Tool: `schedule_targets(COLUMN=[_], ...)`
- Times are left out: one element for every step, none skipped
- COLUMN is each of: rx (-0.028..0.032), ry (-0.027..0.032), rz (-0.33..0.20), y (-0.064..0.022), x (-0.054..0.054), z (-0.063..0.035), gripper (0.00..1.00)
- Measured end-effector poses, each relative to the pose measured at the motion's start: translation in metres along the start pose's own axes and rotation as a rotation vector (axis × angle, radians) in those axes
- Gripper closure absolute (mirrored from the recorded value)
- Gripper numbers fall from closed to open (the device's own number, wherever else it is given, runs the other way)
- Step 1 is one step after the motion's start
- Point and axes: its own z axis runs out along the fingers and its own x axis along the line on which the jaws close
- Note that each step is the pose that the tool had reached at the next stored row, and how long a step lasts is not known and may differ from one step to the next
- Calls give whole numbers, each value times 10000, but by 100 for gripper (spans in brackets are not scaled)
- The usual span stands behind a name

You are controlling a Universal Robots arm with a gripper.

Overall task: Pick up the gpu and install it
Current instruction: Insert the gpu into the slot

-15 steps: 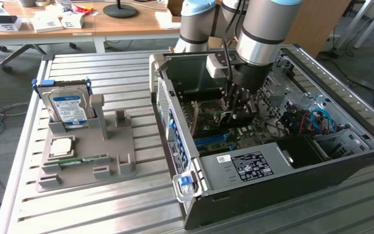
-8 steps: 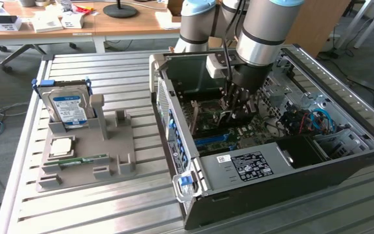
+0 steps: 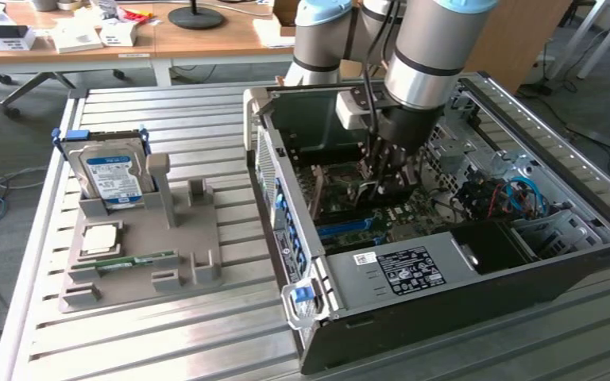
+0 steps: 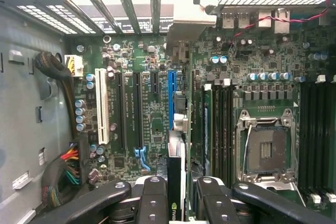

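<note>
Your fingers (image 4: 152, 195) are clenched on the gpu (image 4: 176, 179). Black, smooth, rounded links press on both flat faces of the thin dark card, which you see edge-on with a small green-and-white logo near the grip.

The card hangs inside the computer case (image 3: 422, 317), over the green motherboard (image 4: 152, 135). Its far end is just beside a long blue slot (image 4: 171, 98). You cannot tell whether card and slot touch. A white plastic slot (image 4: 104, 114) and several black ones run parallel to it. A square metal-framed processor socket (image 4: 265, 150) sits further across the board.

In the exterior view, your arm (image 3: 427, 55), grey with a pale blue collar, reaches straight down into the open dark sheet-metal case. Blue cables (image 3: 517, 194) lie at about three o'clock from the fingers.

At nine o'clock from the case stands a matte grey moulded holder (image 3: 194, 238). A silver hard drive (image 3: 114, 176) with a blue label stands upright at its eleven o'clock. A narrow green memory stick (image 3: 136, 261) lies flat at its seven o'clock.

Case and holder rest on a worktop (image 3: 178, 341) of ribbed aluminium slats. A wooden desk (image 3: 210, 40) lies beyond it at eleven o'clock.
</note>
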Motion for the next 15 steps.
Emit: schedule_targets(rx=[0, 0, 0, 0, 0, 0, 0, 0, 1, 0, 0, 0, 0, 0, 0], ry=[0, 0, 0, 1, 0, -1, 0, 0, -1, 0, 0, -1, -1, 0, 0], rz=[0, 0, 0, -1, 0, 0, 0, -1, 0, 0, -1, -1, -1, 0, 0], y=[0, 0, 0, 0, 0, 0, 0, 0, 0, 0, 0, 0, 0, 1, 1], x=[0, 1, 1, 2, 2, 2, 3, 3, 3, 3, 3, 4, 4, 4, 5], z=[8, 16, 24, 32, 40, 46, 52, 58, 64, 69, 74, 79, 87, 96, 104], gripper=[74, 74, 74, 74, 74, 74, 74, 74, 74, 74, 74, 74, 74, 74, 74])
